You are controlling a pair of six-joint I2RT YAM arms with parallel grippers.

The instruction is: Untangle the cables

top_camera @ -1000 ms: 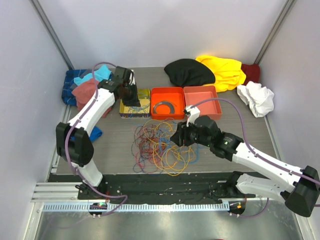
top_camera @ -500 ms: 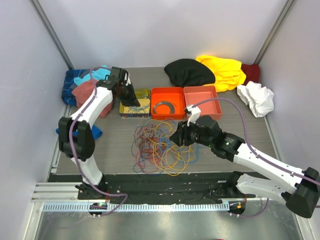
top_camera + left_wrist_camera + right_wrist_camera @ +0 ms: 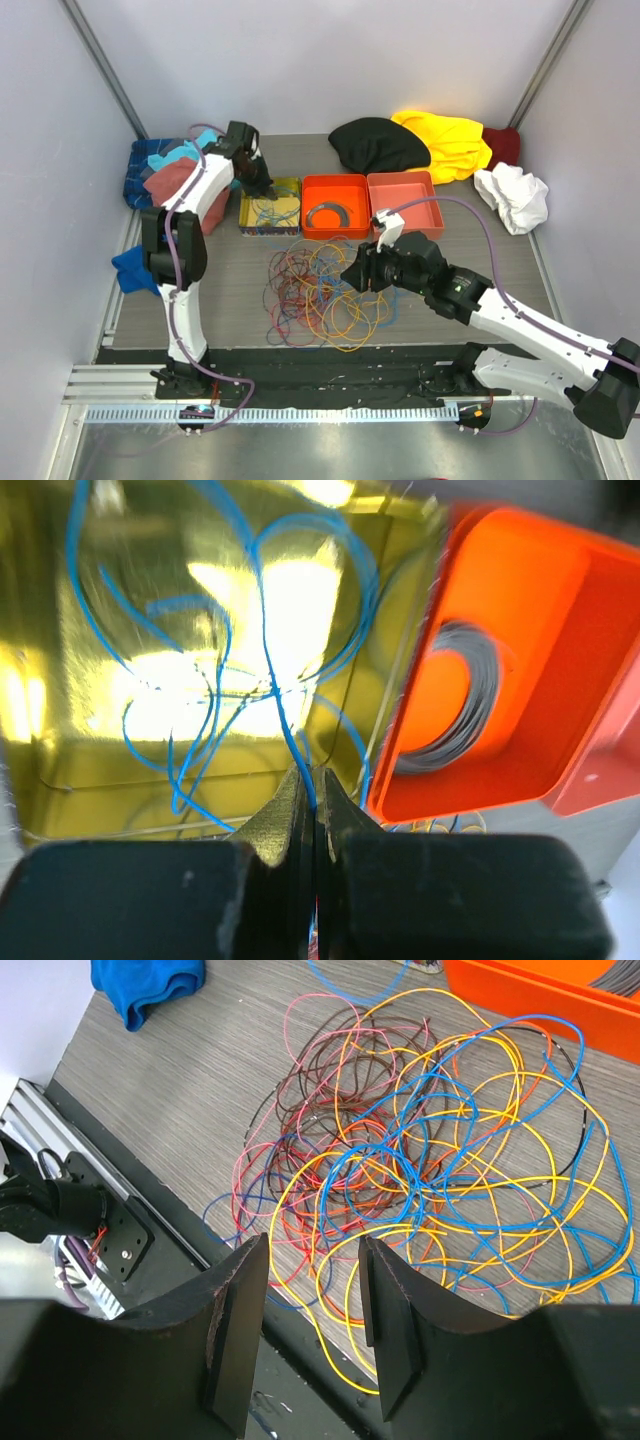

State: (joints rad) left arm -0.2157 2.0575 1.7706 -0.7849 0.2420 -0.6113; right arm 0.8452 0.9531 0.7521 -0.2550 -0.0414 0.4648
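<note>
The cables (image 3: 320,292) lie in a loose tangle of yellow, orange, blue, red and dark wires on the table's middle; they fill the right wrist view (image 3: 430,1180). My left gripper (image 3: 312,795) is shut on a blue cable (image 3: 275,680) whose loops lie in the yellow tin (image 3: 70,770). In the top view that gripper (image 3: 262,188) hangs over the tin's (image 3: 246,226) back edge. My right gripper (image 3: 312,1290) is open and empty above the tangle's far side, in the top view (image 3: 352,274) at the tangle's right edge.
An orange tray (image 3: 312,230) holding a grey curved strip (image 3: 460,710) stands right of the tin, with a second orange tray (image 3: 432,192) beside it. Cloths lie at the back: black (image 3: 375,143), yellow (image 3: 450,140), white (image 3: 515,195), and blue and red ones (image 3: 160,175) at left.
My left arm has come down, carrying its gripper slightly back over the tin. The right arm has barely moved.
</note>
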